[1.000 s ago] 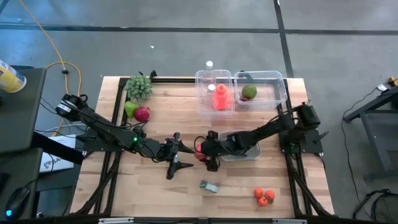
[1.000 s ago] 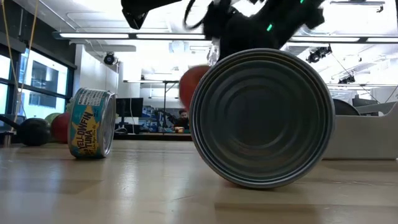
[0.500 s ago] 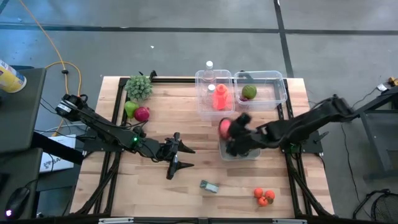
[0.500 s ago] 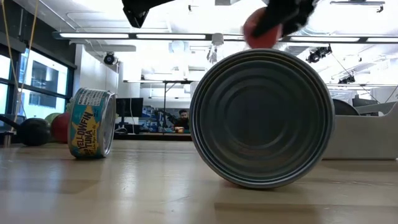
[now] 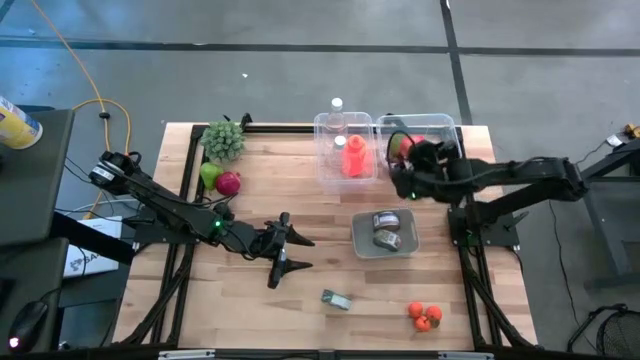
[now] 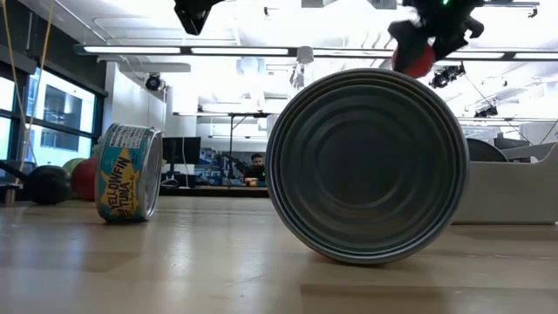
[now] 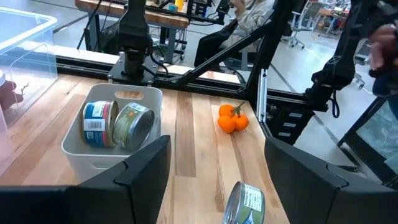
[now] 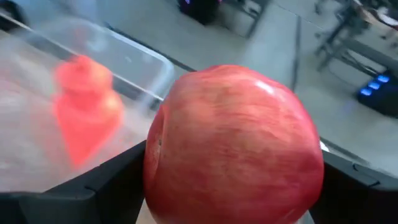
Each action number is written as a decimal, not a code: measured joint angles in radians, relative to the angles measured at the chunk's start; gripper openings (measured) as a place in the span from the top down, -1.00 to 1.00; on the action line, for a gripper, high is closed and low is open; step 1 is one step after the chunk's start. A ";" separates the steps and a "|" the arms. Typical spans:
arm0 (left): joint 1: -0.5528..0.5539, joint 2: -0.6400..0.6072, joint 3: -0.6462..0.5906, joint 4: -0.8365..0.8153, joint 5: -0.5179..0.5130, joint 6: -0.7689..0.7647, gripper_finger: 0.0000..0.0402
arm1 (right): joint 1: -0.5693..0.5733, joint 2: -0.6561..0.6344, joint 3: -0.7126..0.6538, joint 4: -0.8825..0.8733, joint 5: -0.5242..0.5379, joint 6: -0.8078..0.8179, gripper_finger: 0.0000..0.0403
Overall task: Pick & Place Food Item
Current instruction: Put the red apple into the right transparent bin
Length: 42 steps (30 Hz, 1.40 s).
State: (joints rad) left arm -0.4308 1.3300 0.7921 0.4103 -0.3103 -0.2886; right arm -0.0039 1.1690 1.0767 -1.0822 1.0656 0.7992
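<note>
- Right claw (image 5: 412, 160) hangs over the clear bin (image 5: 440, 125) at the far right of the worktop (image 5: 300, 200), its fingers clamped on the red apple (image 8: 233, 146), which fills the right wrist view between them.
- Risk one: the apple is round and smooth, and both fingers grip it low, so a loosening hold could let it roll out early and drop outside the bin.
- Risk two: a green fruit (image 5: 400, 147) already lies in that bin; an apple released from this height could strike it, bounce, and clear the low wall.
- Risk three: the neighbouring bin with the red bottle (image 5: 353, 158) stands just beside; a drift that way would put the apple in the wrong compartment.
- Risk four: descending too far could knock the bin's rim and shove it.
- Left claw (image 5: 290, 252) waits with fingers apart and empty over mid-worktop, well away from the grey tray (image 5: 362, 240) of cans.
</note>
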 joint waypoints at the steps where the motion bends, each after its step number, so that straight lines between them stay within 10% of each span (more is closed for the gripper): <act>1: 0.000 0.000 0.000 0.000 0.000 0.000 -0.25 | -0.035 0.001 0.000 -0.001 -0.010 -0.030 -0.70; 18: 0.000 0.000 0.000 0.001 0.000 0.010 -0.25 | -0.351 0.074 0.000 0.027 -0.191 -0.164 -0.70; 42: 0.000 0.000 0.000 0.000 0.000 0.011 -0.25 | -0.404 0.113 -0.001 0.077 -0.159 -0.302 -0.70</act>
State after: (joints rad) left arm -0.4311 1.3300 0.7921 0.4103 -0.3103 -0.2771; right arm -0.4081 1.2823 1.0760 -1.0050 0.9062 0.4968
